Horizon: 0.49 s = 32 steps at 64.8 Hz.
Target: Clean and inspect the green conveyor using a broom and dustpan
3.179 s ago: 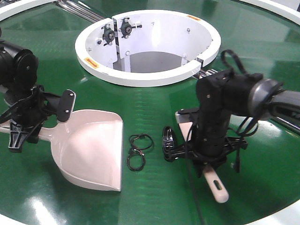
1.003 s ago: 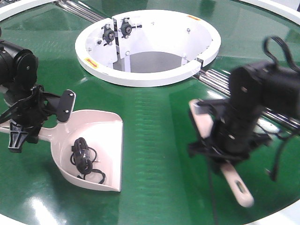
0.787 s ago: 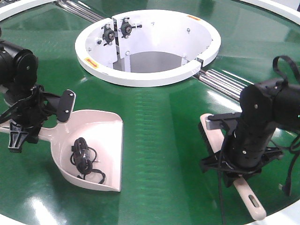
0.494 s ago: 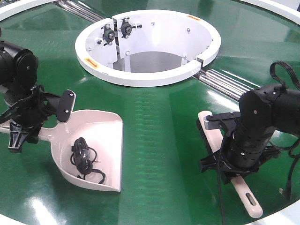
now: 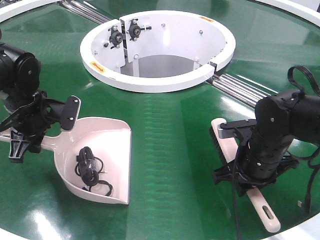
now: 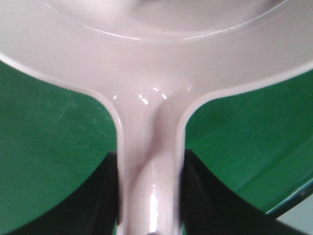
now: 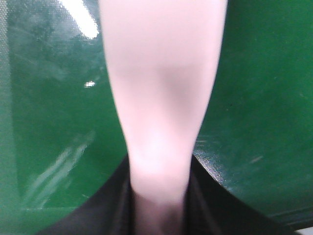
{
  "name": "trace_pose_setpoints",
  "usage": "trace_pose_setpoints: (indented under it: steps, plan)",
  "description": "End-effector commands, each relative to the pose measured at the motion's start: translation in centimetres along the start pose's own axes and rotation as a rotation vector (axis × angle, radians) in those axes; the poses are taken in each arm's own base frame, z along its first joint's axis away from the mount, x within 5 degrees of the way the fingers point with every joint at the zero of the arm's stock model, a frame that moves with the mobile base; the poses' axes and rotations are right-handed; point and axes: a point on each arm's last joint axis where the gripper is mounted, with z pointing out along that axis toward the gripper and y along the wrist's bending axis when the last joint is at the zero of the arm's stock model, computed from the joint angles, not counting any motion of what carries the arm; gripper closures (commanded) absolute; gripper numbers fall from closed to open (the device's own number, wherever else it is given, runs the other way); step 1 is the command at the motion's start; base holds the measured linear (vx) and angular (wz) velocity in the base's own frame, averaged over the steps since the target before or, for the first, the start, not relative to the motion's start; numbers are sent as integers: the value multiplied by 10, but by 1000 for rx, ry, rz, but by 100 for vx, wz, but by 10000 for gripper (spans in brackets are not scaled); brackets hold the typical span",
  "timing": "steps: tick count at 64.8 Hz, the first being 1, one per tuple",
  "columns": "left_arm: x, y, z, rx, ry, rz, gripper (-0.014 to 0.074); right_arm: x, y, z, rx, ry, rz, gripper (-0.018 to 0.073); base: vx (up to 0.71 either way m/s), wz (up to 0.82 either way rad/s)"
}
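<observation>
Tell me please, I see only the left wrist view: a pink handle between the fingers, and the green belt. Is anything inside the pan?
Observer: Yes. A tangle of black cords lies inside the dustpan.
Operator: And where is the broom?
Observer: The right gripper is shut on the broom at its handle, well apart from the dustpan, bristles facing the green conveyor.

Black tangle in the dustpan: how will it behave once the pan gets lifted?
Probably light and floppy: the black tangle is thin, slack loops. It likely slides on the glossy dustpan if tipped toward its open lip. Being two separate pieces, it may not move as one clump.
</observation>
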Motion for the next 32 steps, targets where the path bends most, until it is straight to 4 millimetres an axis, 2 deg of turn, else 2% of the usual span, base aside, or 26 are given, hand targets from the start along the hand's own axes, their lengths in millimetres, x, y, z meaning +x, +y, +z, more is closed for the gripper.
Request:
trace_pose_setpoints:
  steps: [1,32]
  plan:
    - [4,-3,-21,-28,5,7,602,-3,-3,-17,-4,-71,-2,560,0,0]
    - [4,-3,-21,-28,5,7,602,-3,-3,-17,-4,-71,-2,560,0,0]
